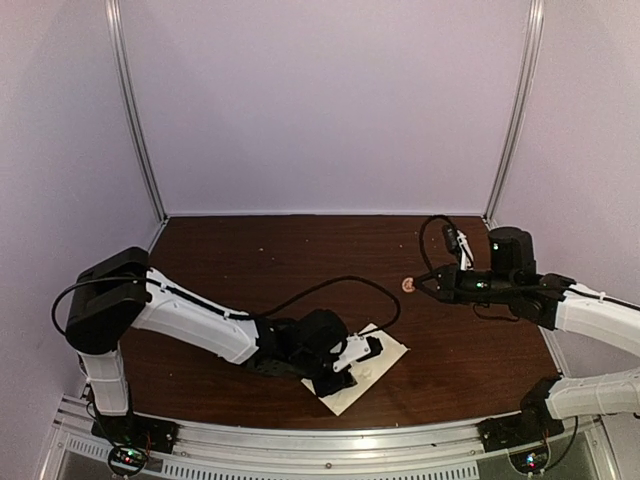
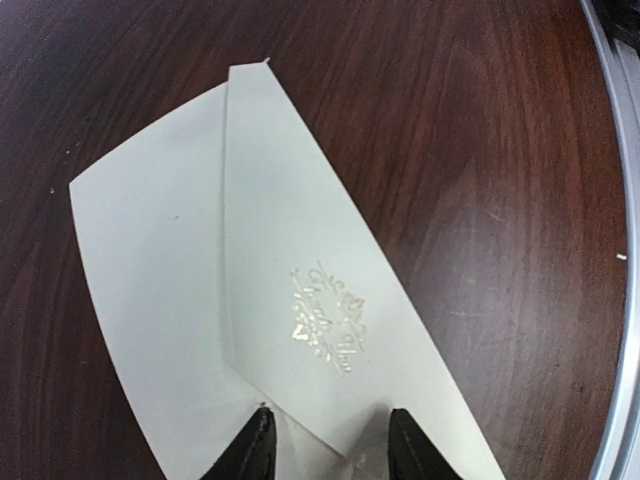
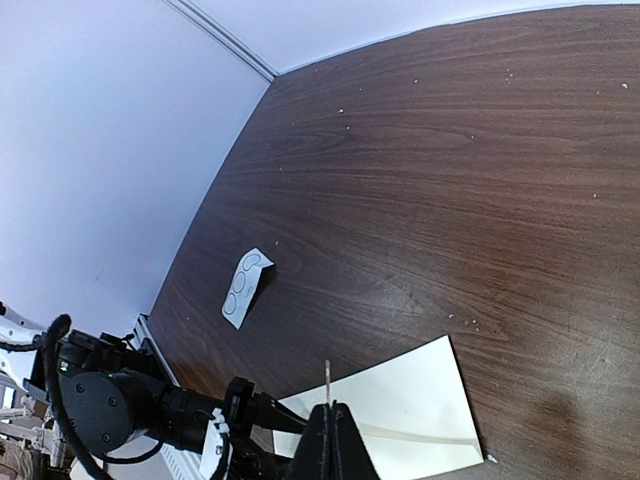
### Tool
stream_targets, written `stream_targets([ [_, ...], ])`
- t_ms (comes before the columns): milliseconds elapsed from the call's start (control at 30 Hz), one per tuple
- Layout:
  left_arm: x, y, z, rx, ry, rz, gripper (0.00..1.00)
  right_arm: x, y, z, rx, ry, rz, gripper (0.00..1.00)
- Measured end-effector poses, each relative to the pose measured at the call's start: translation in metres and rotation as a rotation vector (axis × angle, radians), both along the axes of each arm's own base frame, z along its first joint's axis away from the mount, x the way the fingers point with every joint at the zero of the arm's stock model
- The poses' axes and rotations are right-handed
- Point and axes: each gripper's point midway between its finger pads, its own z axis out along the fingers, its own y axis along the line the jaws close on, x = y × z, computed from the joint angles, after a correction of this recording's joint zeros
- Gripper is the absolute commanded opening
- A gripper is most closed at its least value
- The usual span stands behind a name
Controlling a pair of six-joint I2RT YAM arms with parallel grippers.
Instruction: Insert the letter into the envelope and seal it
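From above: the envelope (image 1: 390,352) lies flat near the front of the bench (image 1: 260,260), its long axis running diagonally from near-left to far-right. The left end effector (image 1: 372,350) sits right over it, that arm stretched low across from the left. The right end effector (image 1: 415,284) hangs well apart on the far right, with a small brownish disc (image 1: 407,285) at its tip. Left is clearly the nearer arm.

Left wrist: the fingers (image 2: 255,445) are spread, straddling the near end of the envelope, which runs away up and left. The flap is folded down, gold print showing.

Right wrist: fingers pressed together with a thin sliver poking up between them, probably the disc edge-on. The envelope is below and ahead, and a sticker card (image 3: 245,288) lies further left. As I read it, the coming move is left closing on the paper
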Motion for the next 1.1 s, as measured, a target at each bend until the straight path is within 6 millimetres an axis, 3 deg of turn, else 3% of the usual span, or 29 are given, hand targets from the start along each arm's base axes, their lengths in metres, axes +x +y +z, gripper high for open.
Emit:
stream_targets([
  [133,0.013,0.008,0.017,-0.009,-0.053,0.07,0.57,-0.005,-0.004,-0.011,-0.011,0.025,-0.01,0.0],
  [233,0.018,0.007,0.049,-0.076,-0.063,0.114,0.59,-0.007,-0.006,-0.02,-0.02,0.045,-0.011,0.0],
  [433,0.002,-0.005,0.112,-0.255,0.029,0.104,0.44,-0.009,-0.006,-0.021,-0.019,0.05,-0.01,0.0],
  [533,-0.016,-0.013,0.123,-0.312,0.12,0.064,0.36,-0.01,-0.006,-0.019,-0.014,0.043,-0.01,0.0],
  [633,-0.034,-0.019,0.122,-0.326,0.208,0.031,0.32,-0.01,-0.006,-0.017,-0.011,0.038,-0.01,0.0],
  [733,-0.04,-0.023,0.112,-0.315,0.251,0.032,0.28,-0.011,-0.006,-0.016,-0.009,0.035,-0.008,0.0],
  [1100,-0.026,-0.014,0.053,-0.195,0.268,0.126,0.23,-0.016,-0.005,-0.017,-0.003,0.036,0.01,0.0],
])
